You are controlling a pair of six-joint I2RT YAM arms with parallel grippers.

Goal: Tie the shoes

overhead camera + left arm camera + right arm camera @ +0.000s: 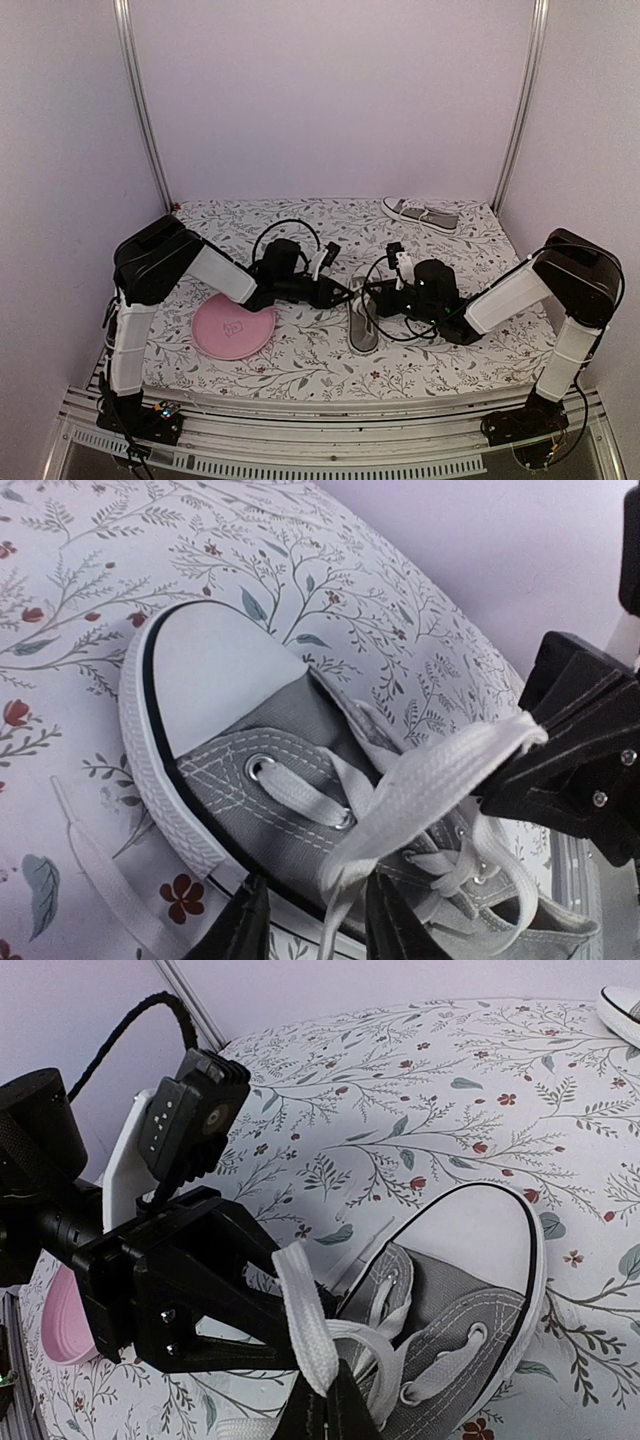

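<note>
Left wrist: lace point(430, 780) is clamped at three o'clock by right gripper point(528, 742), straddled by parted left gripper point(318, 905); tautness should be ensured before closing.

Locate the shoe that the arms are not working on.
In the top view the spare shoe lies at the far right of the table, close to the back wall, well behind the other shoe.

Two grey shoes point(363, 325) point(422, 214), one pink plate point(232, 328) and two robot arms point(215, 270) point(505, 292).
</note>
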